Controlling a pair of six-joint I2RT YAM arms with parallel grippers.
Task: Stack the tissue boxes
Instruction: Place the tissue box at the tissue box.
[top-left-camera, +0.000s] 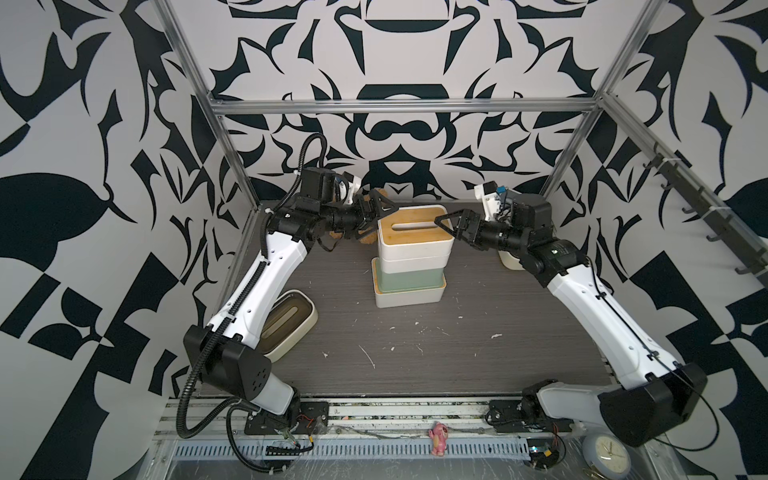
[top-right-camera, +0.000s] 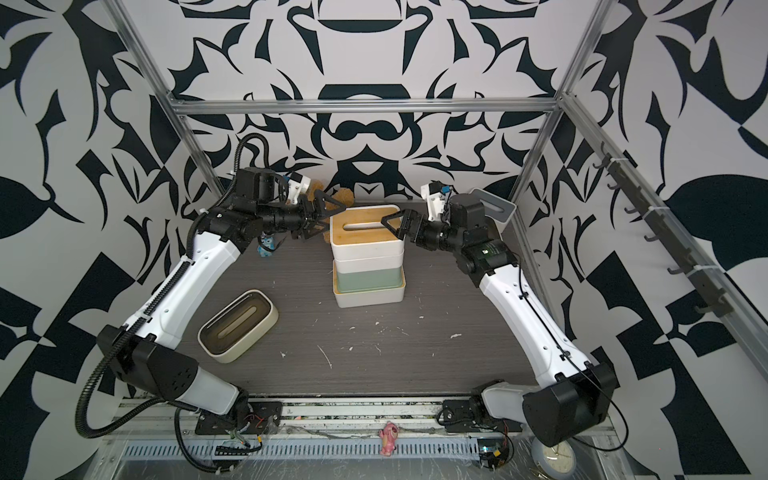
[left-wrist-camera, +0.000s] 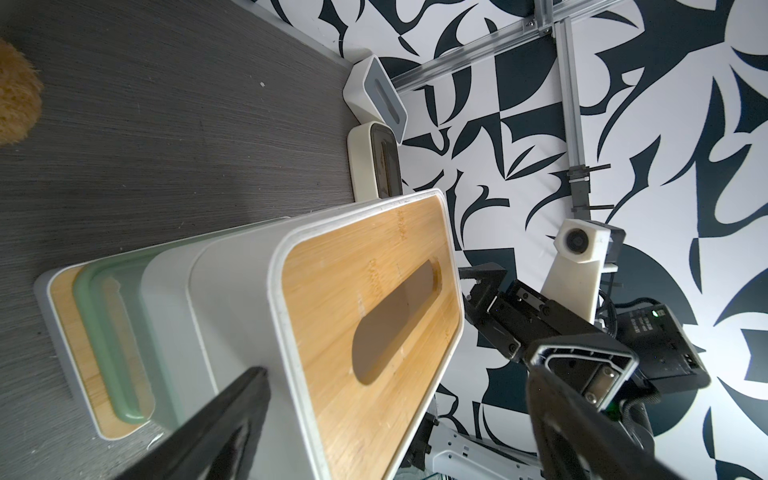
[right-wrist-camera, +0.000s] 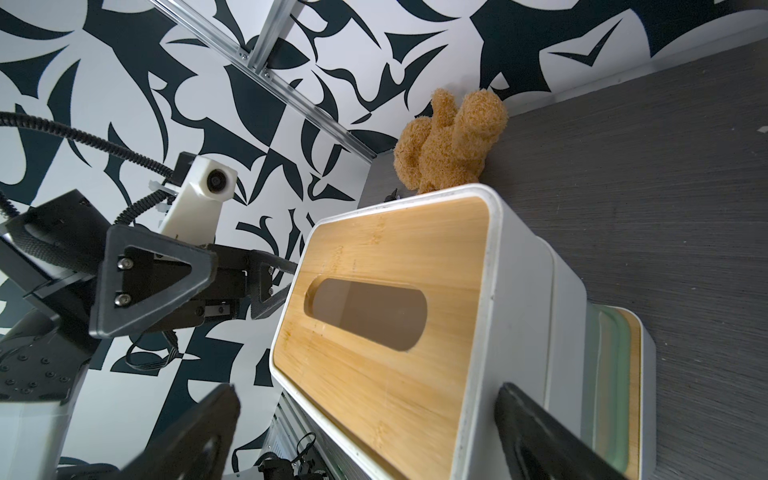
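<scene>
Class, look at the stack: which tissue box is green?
The sage green box, second from the bottom, resting on the lowest white box; every other stacked box is white.

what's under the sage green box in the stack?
A white box with a bamboo lid, standing on the table. Only a thin strip of its lid shows beside the sage green box; its slot is covered.

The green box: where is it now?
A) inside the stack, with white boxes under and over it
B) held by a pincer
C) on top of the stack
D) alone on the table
A: the green box lies on the bottom white box and below the top box.
</scene>
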